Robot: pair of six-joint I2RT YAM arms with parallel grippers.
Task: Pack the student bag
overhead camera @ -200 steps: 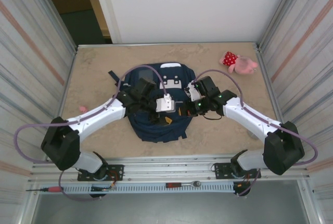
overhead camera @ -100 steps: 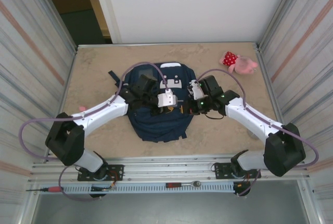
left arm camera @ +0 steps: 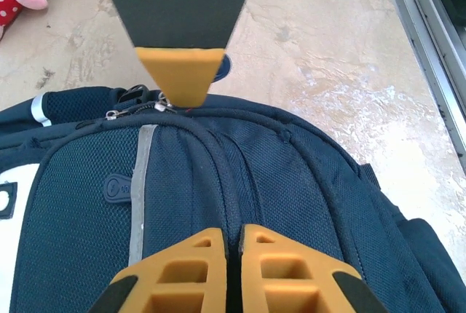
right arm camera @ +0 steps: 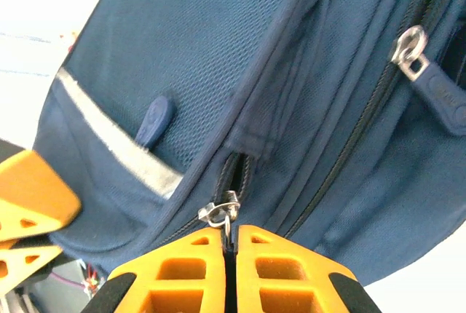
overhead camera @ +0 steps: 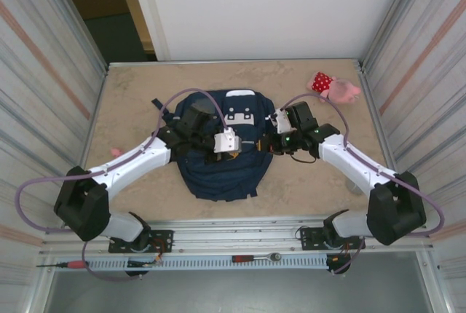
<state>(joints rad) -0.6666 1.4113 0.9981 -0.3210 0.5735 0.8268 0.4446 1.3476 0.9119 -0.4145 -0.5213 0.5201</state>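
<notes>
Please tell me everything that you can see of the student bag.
The student bag is navy blue woven fabric with a white patch, thin grey stripes, dark straps and several zippers. It lies flat in the middle of the table, front side up. The left gripper is shut on a ridge of its front; the right gripper is shut on a metal zipper pull.

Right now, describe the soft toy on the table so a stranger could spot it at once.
Start at the beige table, with the big navy student bag lying in its middle. Look to the far right corner, apart from the bag: a small plush toy lies there. Unlike the dark bag, it is pink, in a red white-dotted dress.
</notes>
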